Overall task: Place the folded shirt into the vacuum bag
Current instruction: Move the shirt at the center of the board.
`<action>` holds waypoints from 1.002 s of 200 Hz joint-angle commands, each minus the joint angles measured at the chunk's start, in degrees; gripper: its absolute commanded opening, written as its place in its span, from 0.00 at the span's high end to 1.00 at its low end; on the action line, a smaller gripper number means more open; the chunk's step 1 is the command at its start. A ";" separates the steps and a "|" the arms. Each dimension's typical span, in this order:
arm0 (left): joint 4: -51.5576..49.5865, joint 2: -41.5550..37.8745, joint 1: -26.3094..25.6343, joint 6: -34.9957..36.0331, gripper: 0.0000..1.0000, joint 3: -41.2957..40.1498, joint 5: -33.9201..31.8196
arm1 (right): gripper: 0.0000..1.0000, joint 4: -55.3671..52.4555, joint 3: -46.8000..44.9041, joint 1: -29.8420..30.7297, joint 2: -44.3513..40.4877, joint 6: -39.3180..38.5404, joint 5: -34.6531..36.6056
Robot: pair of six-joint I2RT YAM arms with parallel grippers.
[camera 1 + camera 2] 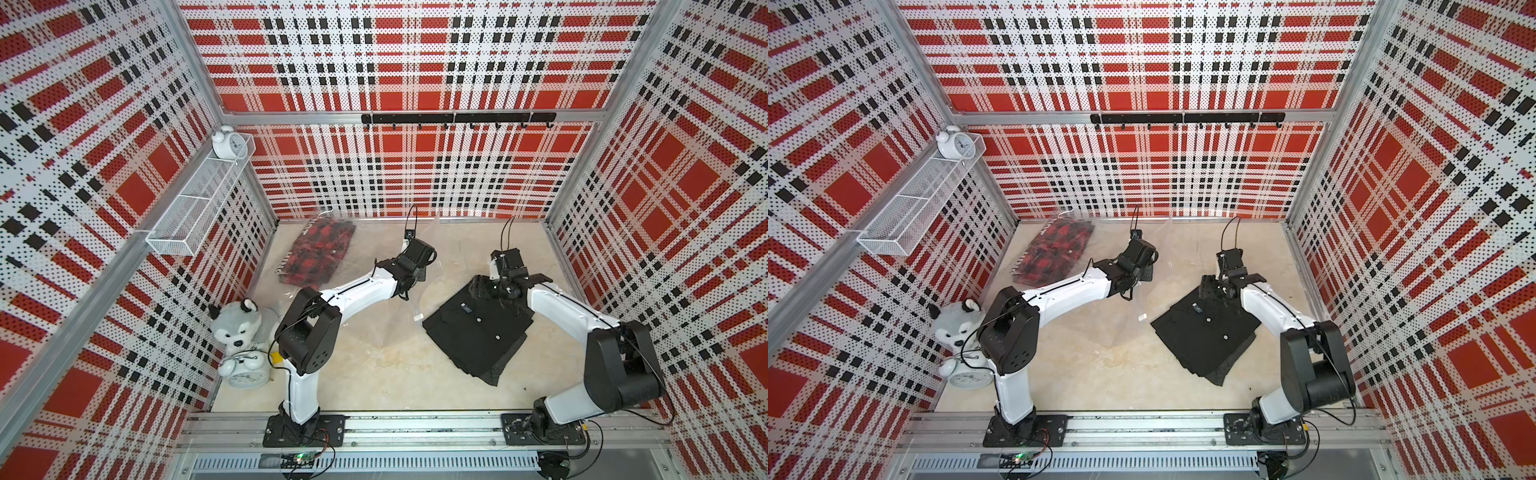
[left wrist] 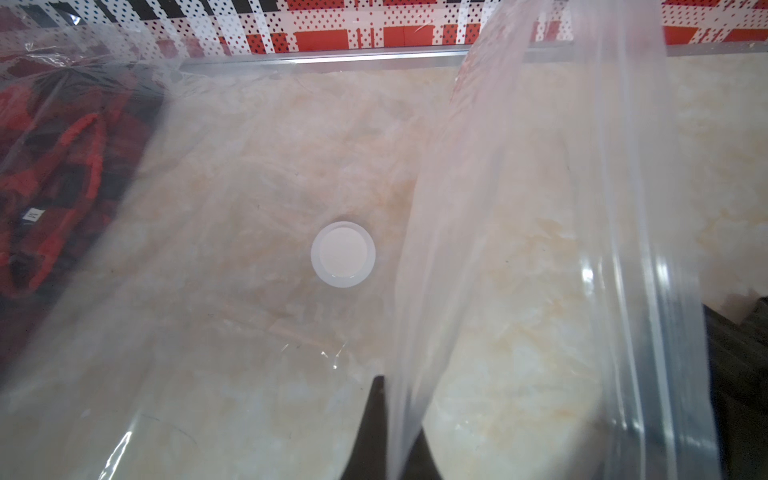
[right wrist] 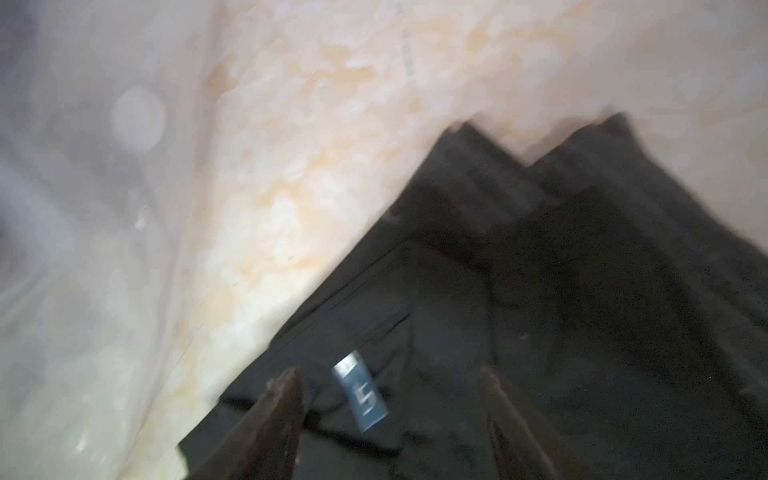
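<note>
Plastic of the vacuum bag (image 2: 519, 208) is barely traceable in both top views. Its round valve (image 2: 343, 254) lies flat on the surface (image 1: 415, 386), and the left gripper (image 2: 392, 436) pinches a raised fold of the film. Just right of the bag, outside it, the folded shirt (image 1: 478, 332) lies diagonally, collar toward the back wall and bag. Over the collar, the blurred right gripper (image 3: 388, 372) hangs with its jaws apart.

Lifted vacuum bag (image 2: 519, 208) edge blocks; floor (image 1: 395, 382) open before shirt (image 1: 478, 328).

folded shirt (image 1: 478, 328) right of vacuum bag (image 2: 511, 208), on table (image 1: 374, 382)
</note>
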 commanded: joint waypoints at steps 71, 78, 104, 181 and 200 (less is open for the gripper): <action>0.71 -0.47 -0.77 0.92 1.00 -0.52 -0.87 | 0.24 -7.21 -19.72 10.89 -12.79 12.85 -6.25; 0.62 -0.57 -0.96 1.09 1.00 -0.60 -0.91 | 0.27 -9.55 -19.96 10.89 -12.17 13.45 -3.59; 0.65 -0.48 -1.60 1.46 1.00 -0.15 -0.65 | 0.21 -17.67 -18.93 10.88 -17.36 18.98 6.38; -0.09 2.19 -4.02 1.67 1.00 3.09 1.89 | 0.00 -16.69 -14.61 5.64 -33.78 17.20 4.43; 0.33 1.66 -3.03 1.45 1.00 1.98 1.97 | 0.00 -17.42 -11.94 9.50 -30.59 15.54 7.16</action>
